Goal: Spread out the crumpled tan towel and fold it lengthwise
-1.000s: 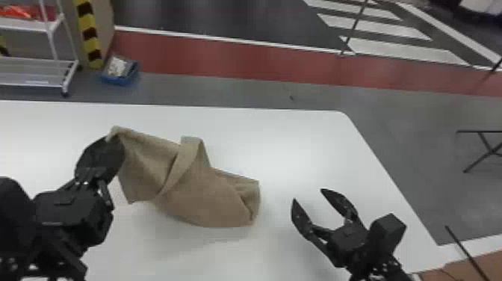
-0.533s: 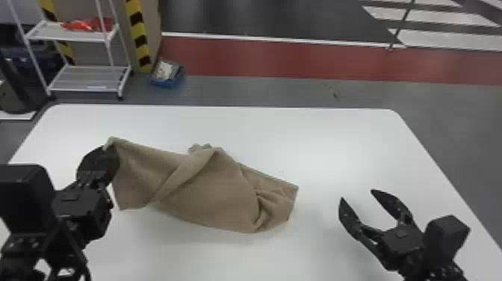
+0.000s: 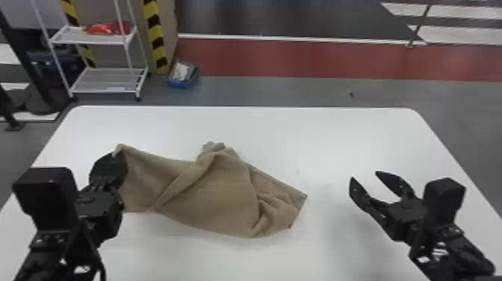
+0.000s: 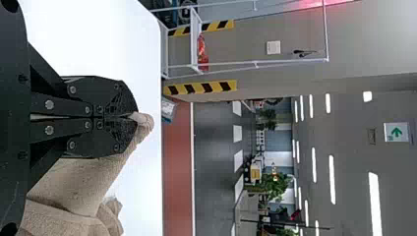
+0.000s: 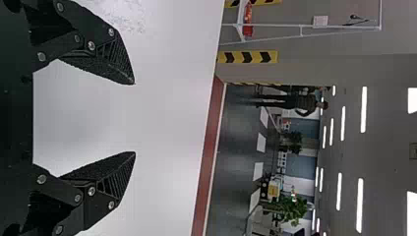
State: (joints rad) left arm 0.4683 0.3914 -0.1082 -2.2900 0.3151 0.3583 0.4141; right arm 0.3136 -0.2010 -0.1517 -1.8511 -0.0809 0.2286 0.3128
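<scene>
Plainly, left fingers [image 3: 108, 169] pinch the towel [image 3: 216, 198] by a corner; right fingers [image 3: 395, 184] spread wide.

The left claw [image 3: 114, 157] hides some of the towel [image 3: 213, 198].

White tabletop [image 3: 328, 138], smooth-looking, far corners rounded. From my remote seat I see its far edge running nearly straight across the head view. Tan towel [image 3: 220, 198] lies crumpled on it, left of the middle and reaching toward the centre. I note a long ridge running slantwise through the cloth, a small bunched peak on its far side, loose creases gathered near its right end. Left end rises off the surface. I see soft shadow on the white along the towel's near side.
</scene>
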